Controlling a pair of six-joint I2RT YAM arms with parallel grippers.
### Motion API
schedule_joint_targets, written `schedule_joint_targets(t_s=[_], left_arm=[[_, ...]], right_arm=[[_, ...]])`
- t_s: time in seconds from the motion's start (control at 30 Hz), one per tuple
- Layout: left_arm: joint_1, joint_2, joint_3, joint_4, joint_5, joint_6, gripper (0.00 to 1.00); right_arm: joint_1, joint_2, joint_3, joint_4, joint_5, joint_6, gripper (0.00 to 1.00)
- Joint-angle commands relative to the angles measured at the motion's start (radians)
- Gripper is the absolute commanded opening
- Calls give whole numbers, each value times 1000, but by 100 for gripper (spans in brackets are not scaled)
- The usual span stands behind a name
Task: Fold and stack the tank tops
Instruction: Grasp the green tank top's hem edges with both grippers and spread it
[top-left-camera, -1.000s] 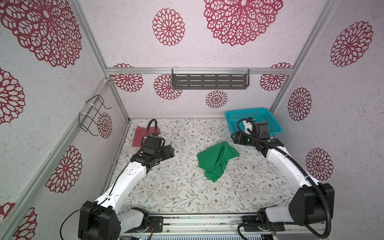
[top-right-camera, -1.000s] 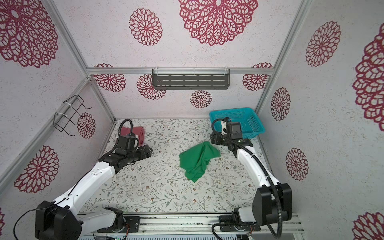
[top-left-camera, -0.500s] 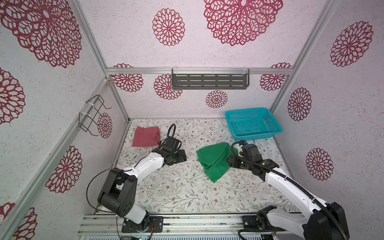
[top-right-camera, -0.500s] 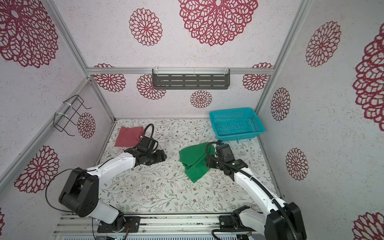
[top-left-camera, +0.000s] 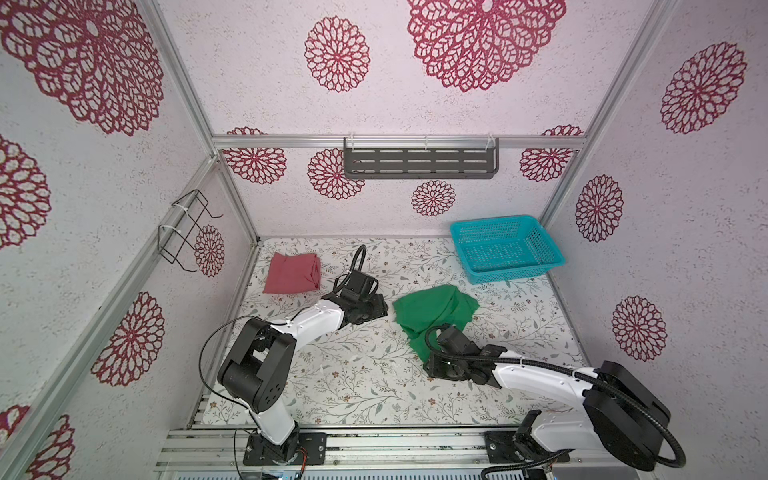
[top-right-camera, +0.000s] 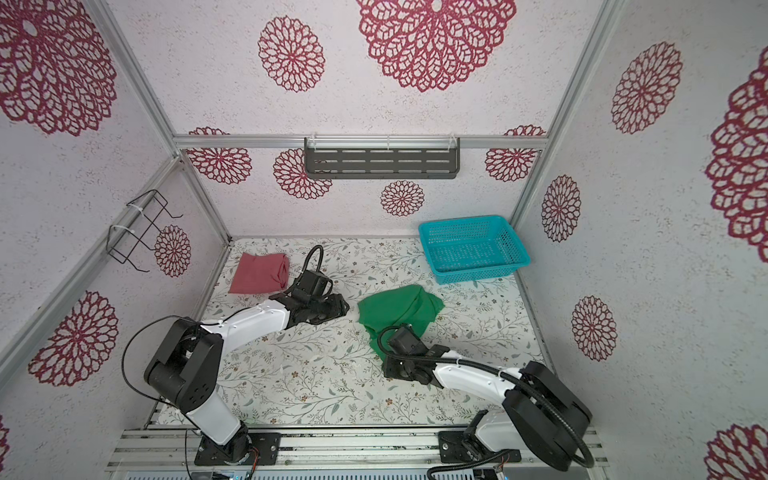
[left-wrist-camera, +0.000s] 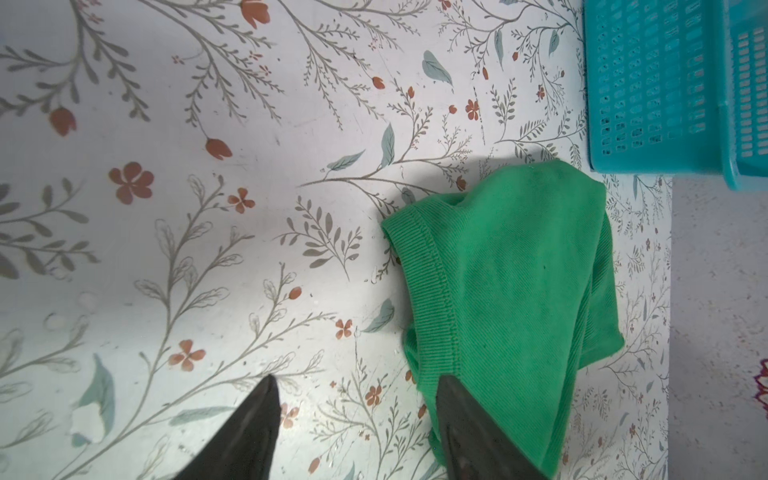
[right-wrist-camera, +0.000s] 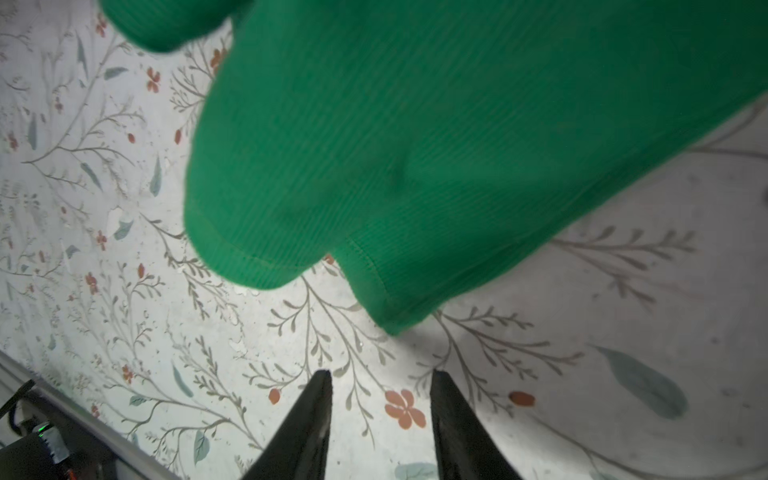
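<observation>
Left pincer (left-wrist-camera: 355, 378) stands open and empty, one finger over the ribbed edge of the green tank top (top-left-camera: 434, 309), which lies crumpled in the middle of the table (top-left-camera: 345, 374). Right pincer (right-wrist-camera: 380, 372) is parted too, holding nothing, just short of the green hem. The pink-red tank top (top-left-camera: 293, 273) lies folded in the far left corner; the green one is not yet folded or stacked. A second ago the left arm hung over the pink top and the right arm by the basket (top-left-camera: 505, 249); both have closed in.
</observation>
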Motion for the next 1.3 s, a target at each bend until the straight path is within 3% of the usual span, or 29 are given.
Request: schedule_joint_targets(t_s=[0.0,0.23,0.27,0.37,0.4,0.5,0.63,0.83,1.07,1.27], left_arm=[[4,-45,-24,4,-39,-6,64],[5,-64,-34,-27,-44,12,66],[6,-67,-38,-28,-44,14,66],[6,-74,-41,-28,-49,20,66],[7,-71,-38,-28,-46,23,67],[7,-58,-24,-28,-30,26,67],[5,-42,-16,0,10,18,67],[-20,-17,-16,63,65,-18,67],[-81,76,41,124,112,-67,66],[-143,169,144,101,110,-72,67]], right_arm=[[8,38,31,26,103,80,44],[7,105,30,90,154,126,42],[8,110,37,70,168,125,36],[6,92,43,24,198,121,4],[3,71,37,16,202,126,0],[-28,-19,8,-30,197,126,0],[-122,-204,3,-256,218,52,0],[-401,-438,2,-528,168,-116,0],[-537,-501,13,-532,169,-151,0],[-592,-602,13,-468,203,-137,0]])
